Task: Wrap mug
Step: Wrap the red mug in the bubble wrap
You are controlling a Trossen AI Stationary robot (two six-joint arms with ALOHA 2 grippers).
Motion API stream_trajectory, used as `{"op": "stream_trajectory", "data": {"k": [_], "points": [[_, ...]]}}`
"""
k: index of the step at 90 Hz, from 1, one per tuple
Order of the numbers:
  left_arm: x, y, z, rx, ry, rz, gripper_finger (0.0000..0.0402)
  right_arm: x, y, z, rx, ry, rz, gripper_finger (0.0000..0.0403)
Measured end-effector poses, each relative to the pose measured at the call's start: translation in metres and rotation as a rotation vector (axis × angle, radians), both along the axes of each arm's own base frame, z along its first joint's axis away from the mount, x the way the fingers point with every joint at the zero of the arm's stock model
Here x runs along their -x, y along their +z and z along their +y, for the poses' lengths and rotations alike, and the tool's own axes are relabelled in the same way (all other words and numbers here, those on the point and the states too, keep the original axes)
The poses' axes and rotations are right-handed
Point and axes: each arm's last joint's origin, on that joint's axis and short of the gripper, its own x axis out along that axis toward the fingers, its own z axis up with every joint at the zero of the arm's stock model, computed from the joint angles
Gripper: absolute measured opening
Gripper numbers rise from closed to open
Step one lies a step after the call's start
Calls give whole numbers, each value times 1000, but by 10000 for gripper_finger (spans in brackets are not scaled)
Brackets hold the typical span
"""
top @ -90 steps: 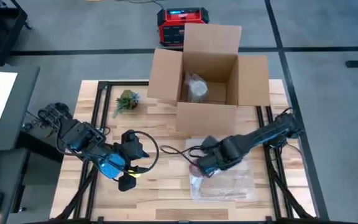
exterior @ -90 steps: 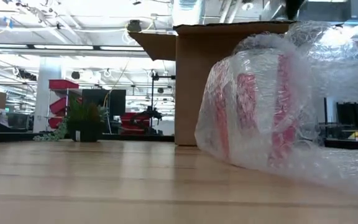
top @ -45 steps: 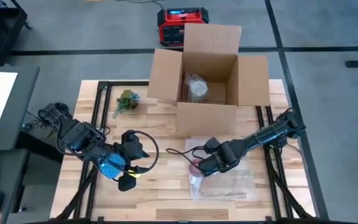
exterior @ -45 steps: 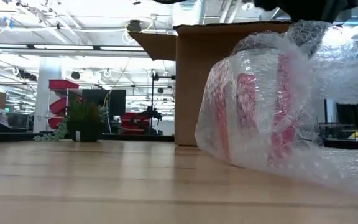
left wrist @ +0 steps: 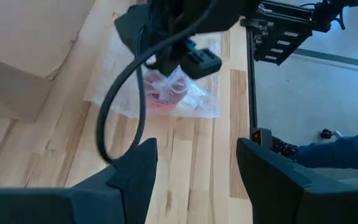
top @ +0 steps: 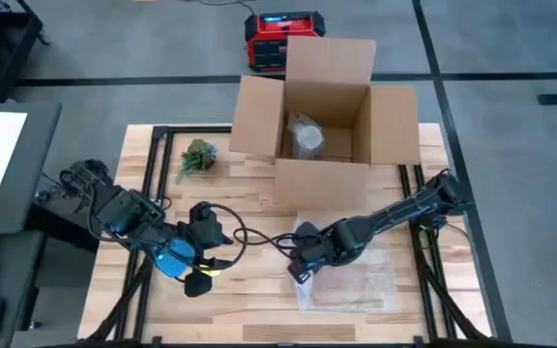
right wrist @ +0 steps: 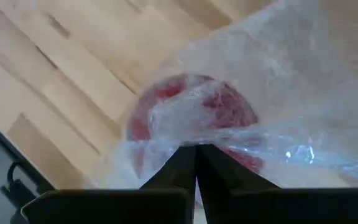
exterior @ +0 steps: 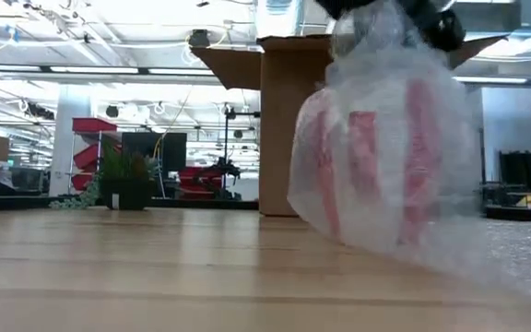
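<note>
Your right gripper (top: 301, 263) sits low over the table's near centre with its fingers (right wrist: 194, 163) pinched fully together on a fold of bubble wrap (exterior: 390, 138). The red mug (right wrist: 194, 115) lies inside that wrap, directly under the gripper, at the left edge of the flat wrap sheet (top: 351, 285). From the low camera the bundle appears tilted, its near edge apparently off the wooden table (top: 249, 290), though I cannot confirm it is clear.

Your left gripper (top: 197, 280) waits on the left half of the table, well apart from the mug, fingers (left wrist: 132, 171) spread wide and holding nothing.

Risks noted:
- The grip is on film only, not on the mug. If you lift or pull further, the mug may slide out of the loose wrap or the film may slip or tear from the pinch.
- The wrap looks slack around the mug; a quick tug is likely to unroll it rather than tighten it.
- The cardboard box (top: 322, 106) stands just beyond the work area; a wide swing of the right arm could strike its flap.
- A trailing cable (left wrist: 120, 93) hangs near the left gripper and could snag.
</note>
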Motion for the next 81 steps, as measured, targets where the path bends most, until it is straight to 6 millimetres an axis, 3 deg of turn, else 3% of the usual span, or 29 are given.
{"op": "stream_trajectory", "data": {"k": [20, 35, 81], "points": [[0, 0, 0, -1, 4, -6, 201, -11, -29, -6, 28, 4, 99, 0], [-1, 1, 1, -14, 12, -18, 201, -16, -39, -10, -1, 49, 157, 0], [-2, 2, 3, -50, 62, -48, 201, 12, 30, -15, -10, 62, 49, 0]]}}
